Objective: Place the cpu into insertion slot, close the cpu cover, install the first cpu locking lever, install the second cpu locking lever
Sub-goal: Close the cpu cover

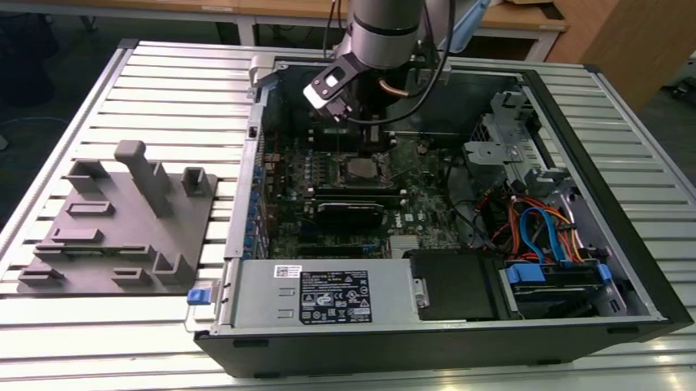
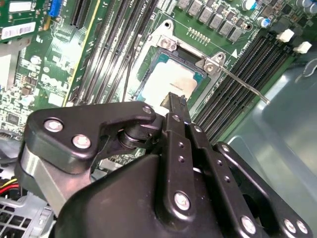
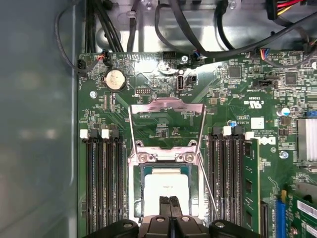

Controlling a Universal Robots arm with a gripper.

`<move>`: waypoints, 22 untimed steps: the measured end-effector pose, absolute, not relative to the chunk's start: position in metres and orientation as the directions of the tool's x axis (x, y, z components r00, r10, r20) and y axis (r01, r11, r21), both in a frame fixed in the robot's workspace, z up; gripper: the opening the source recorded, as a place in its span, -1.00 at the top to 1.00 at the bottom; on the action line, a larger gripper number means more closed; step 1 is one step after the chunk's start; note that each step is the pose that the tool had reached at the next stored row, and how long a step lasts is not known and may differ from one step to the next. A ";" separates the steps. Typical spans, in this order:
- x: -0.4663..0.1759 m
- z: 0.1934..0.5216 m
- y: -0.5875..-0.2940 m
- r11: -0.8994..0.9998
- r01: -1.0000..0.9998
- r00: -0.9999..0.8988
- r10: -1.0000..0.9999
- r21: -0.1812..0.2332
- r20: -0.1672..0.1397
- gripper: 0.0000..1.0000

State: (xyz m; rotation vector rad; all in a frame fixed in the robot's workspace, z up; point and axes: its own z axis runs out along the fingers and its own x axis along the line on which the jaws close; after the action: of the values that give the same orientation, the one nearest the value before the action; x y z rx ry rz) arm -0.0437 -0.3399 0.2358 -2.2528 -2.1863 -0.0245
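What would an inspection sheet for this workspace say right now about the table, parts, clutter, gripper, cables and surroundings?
Surface: slatted metal table carrying an open computer case.
Job's things: the cpu lies in its socket; the cpu cover stands flipped open; a thin locking lever sticks out beside the socket.
Clutter: grey moulded fixture beside the case.
Grippers: gripper shut, holding nothing, over the cpu's edge; contact cannot be told.
Cables: black cables beyond the board; coloured leads inside the case.
Surroundings: wooden furniture behind the table.
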 end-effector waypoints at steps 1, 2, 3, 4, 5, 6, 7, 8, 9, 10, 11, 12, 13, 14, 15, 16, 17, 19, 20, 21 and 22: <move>-0.044 0.237 -0.340 -0.030 1.000 0.030 0.999 0.009 0.011 0.80; -0.044 0.238 -0.340 -0.030 1.000 0.030 1.000 0.009 0.010 0.80; -0.044 0.241 -0.340 -0.030 1.000 0.030 1.000 0.009 0.007 0.80; -0.044 0.242 -0.340 -0.030 1.000 0.030 1.000 0.009 0.006 0.80; -0.044 0.243 -0.340 -0.030 1.000 0.030 1.000 0.010 0.005 0.80; -0.044 0.244 -0.340 -0.030 1.000 0.030 1.000 0.010 0.004 0.80; -0.044 0.246 -0.340 -0.030 1.000 0.030 1.000 0.009 0.003 0.80; -0.044 0.247 -0.340 -0.030 1.000 0.030 1.000 0.010 0.003 0.80; -0.044 0.248 -0.340 -0.030 1.000 0.030 1.000 0.010 0.002 0.80; -0.044 0.249 -0.340 -0.030 1.000 0.030 1.000 0.009 0.001 0.80; -0.044 0.250 -0.340 -0.030 1.000 0.030 1.000 0.009 0.001 0.80; -0.044 0.251 -0.340 -0.030 1.000 0.030 1.000 0.009 0.000 0.80; -0.044 0.251 -0.340 -0.030 1.000 0.030 1.000 0.009 0.000 0.80; -0.044 0.252 -0.340 -0.030 1.000 0.030 1.000 0.009 -0.001 0.80; -0.044 0.253 -0.340 -0.030 1.000 0.030 1.000 0.009 -0.001 0.80; -0.044 0.253 -0.340 -0.030 1.000 0.030 1.000 0.009 -0.002 0.80; -0.044 0.253 -0.339 -0.030 1.000 0.030 1.000 0.009 -0.003 0.80; -0.044 0.253 -0.340 -0.030 1.000 0.030 1.000 0.010 -0.004 0.80; -0.044 0.254 -0.340 -0.030 1.000 0.030 1.000 0.009 -0.005 0.80; -0.044 0.254 -0.340 -0.030 1.000 0.030 1.000 0.009 -0.005 0.80; -0.044 0.254 -0.340 -0.030 1.000 0.030 1.000 0.009 -0.006 0.80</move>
State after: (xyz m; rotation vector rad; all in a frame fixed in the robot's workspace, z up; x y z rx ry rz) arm -0.0437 -0.3395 0.2536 -2.2620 -2.1954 -0.0038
